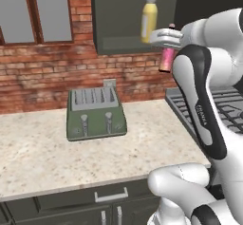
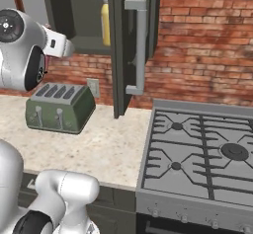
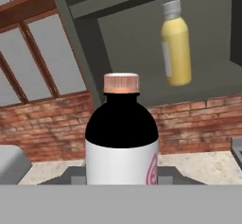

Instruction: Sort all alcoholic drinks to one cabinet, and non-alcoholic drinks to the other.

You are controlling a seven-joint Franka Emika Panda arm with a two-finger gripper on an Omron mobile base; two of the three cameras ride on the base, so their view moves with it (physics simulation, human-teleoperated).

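Note:
My gripper [image 1: 167,44] is shut on the small pink bottle [image 1: 166,60], which hangs in the air in front of the open cabinet [image 1: 116,34]. In the hand view this bottle [image 3: 122,142] stands close up, with a dark shoulder, a white label and a pinkish cap. The tall yellow bottle [image 1: 148,19] with a white cap stands inside the cabinet on its bottom board, up and left of the gripper; it also shows in the right base view [image 2: 105,20] and the hand view [image 3: 176,43]. The cabinet door [image 2: 118,55] is swung open, with its pale bar handle [image 2: 137,45] facing out.
A green toaster [image 1: 96,113] sits on the speckled counter [image 1: 57,157] under the cabinet. A gas stove [image 2: 202,149] lies to the right of the counter. A brick wall [image 1: 47,72] and a window [image 1: 33,10] are behind.

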